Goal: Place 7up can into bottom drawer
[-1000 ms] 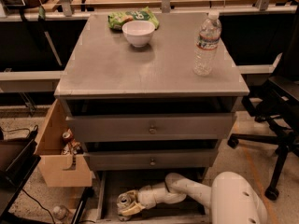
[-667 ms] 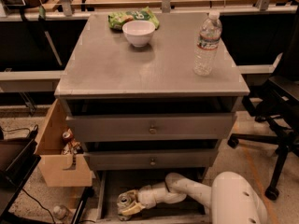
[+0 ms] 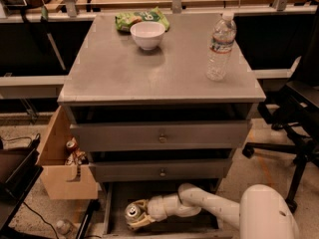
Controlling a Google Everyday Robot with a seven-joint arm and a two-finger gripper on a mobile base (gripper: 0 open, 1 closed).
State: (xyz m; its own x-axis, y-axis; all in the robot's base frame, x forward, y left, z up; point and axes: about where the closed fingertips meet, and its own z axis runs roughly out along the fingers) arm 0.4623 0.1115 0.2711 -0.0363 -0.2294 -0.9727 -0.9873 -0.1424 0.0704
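Warm overhead light spreads evenly over the surface (image 3: 149, 73), leaving a soft sheen; bottle (image 3: 221, 46) and bowl (image 3: 147, 34) cast faint shadows. Below, the hand (image 3: 133, 219) grips the can (image 3: 132, 211) in the dim, shadowed drawer (image 3: 127, 192).

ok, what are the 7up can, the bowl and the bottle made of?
7up can, at the claw in the bottom drawer: metal, likely aluminium, shiny silver top. Bowl: glossy white, ceramic or plastic. Bottle: clear plastic, see-through.
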